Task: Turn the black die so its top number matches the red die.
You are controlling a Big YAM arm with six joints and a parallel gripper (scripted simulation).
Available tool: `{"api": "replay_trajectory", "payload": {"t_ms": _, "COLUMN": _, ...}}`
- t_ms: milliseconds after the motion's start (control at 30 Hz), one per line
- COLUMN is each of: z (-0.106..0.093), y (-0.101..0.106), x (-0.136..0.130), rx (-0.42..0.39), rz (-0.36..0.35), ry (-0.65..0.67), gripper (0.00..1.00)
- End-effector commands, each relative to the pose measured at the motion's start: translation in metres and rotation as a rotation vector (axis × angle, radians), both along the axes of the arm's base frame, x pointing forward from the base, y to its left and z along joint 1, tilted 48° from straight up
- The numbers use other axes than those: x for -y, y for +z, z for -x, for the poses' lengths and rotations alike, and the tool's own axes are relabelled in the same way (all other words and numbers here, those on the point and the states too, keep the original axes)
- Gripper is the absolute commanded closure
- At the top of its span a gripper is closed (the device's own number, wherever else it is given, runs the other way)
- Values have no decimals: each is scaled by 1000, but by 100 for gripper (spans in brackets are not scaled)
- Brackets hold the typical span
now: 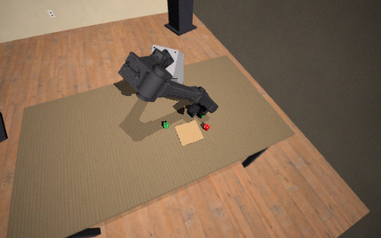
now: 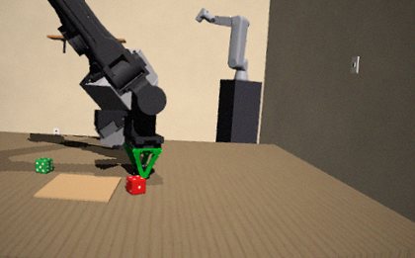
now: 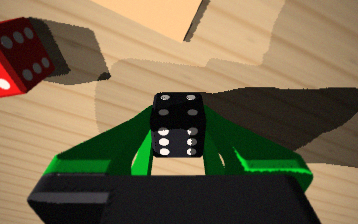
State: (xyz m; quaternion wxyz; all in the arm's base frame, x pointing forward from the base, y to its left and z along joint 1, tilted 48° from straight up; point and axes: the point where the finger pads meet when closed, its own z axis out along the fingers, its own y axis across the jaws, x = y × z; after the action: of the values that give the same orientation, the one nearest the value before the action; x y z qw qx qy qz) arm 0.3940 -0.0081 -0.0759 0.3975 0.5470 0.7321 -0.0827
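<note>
In the wrist view my gripper [image 3: 178, 113] has its green fingers shut on the black die [image 3: 177, 124]. The die shows four pips on its upper face and six on the face toward the camera. It sits low over the table, off the tan mat [image 1: 189, 132], just beyond the mat's far edge. The red die [image 2: 136, 185] lies on the table beside the mat's right edge, close in front of the gripper [image 2: 142, 167]; it also shows in the wrist view [image 3: 22, 55]. In the top view the gripper [image 1: 199, 113] hides the black die.
A green die [image 1: 165, 125] lies on the table left of the mat, also in the exterior view [image 2: 44, 165]. The arm's grey base [image 1: 173, 63] stands at the table's far edge. A second grey arm on a black pedestal [image 2: 238, 108] stands beyond the table.
</note>
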Motion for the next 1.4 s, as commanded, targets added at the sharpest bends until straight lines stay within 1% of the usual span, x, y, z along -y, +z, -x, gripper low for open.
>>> {"api": "replay_trajectory", "payload": {"t_ms": 0, "z": 1, "y": 9, "x": -10, "rx": 15, "rz": -6, "ry": 12, "gripper": 74}}
{"api": "replay_trajectory", "payload": {"t_ms": 100, "z": 10, "y": 16, "x": -15, "rx": 11, "rz": -3, "ry": 11, "gripper": 74}}
{"api": "replay_trajectory", "payload": {"t_ms": 267, "z": 26, "y": 41, "x": -35, "rx": 15, "rz": -5, "ry": 11, "gripper": 74}}
{"api": "replay_trajectory", "payload": {"t_ms": 333, "z": 26, "y": 41, "x": -35, "rx": 15, "rz": -5, "ry": 11, "gripper": 74}}
{"api": "replay_trajectory", "payload": {"t_ms": 367, "z": 22, "y": 50, "x": -43, "rx": 29, "rz": -11, "ry": 11, "gripper": 74}}
{"api": "replay_trajectory", "payload": {"t_ms": 467, "z": 31, "y": 64, "x": -55, "rx": 32, "rz": -14, "ry": 11, "gripper": 74}}
{"api": "replay_trajectory", "payload": {"t_ms": 567, "z": 37, "y": 74, "x": -63, "rx": 34, "rz": -16, "ry": 11, "gripper": 74}}
{"api": "replay_trajectory", "payload": {"t_ms": 667, "z": 40, "y": 78, "x": -66, "rx": 35, "rz": -16, "ry": 11, "gripper": 74}}
{"api": "replay_trajectory", "payload": {"t_ms": 700, "z": 43, "y": 69, "x": -65, "rx": 10, "rz": -2, "ry": 11, "gripper": 74}}
{"api": "replay_trajectory", "payload": {"t_ms": 767, "z": 42, "y": 69, "x": -56, "rx": 9, "rz": -4, "ry": -14, "gripper": 74}}
{"api": "replay_trajectory", "payload": {"t_ms": 833, "z": 44, "y": 68, "x": -54, "rx": 4, "rz": -1, "ry": -16, "gripper": 74}}
{"api": "replay_trajectory", "payload": {"t_ms": 1067, "z": 42, "y": 73, "x": -55, "rx": 21, "rz": -10, "ry": -17, "gripper": 74}}
{"api": "replay_trajectory", "payload": {"t_ms": 1200, "z": 37, "y": 79, "x": -54, "rx": 2, "rz": 7, "ry": 17, "gripper": 74}}
{"api": "replay_trajectory", "payload": {"t_ms": 1267, "z": 35, "y": 81, "x": -53, "rx": -21, "rz": 24, "ry": 44, "gripper": 74}}
{"api": "replay_trajectory", "payload": {"t_ms": 1367, "z": 31, "y": 86, "x": -49, "rx": -72, "rz": 69, "ry": 108, "gripper": 74}}
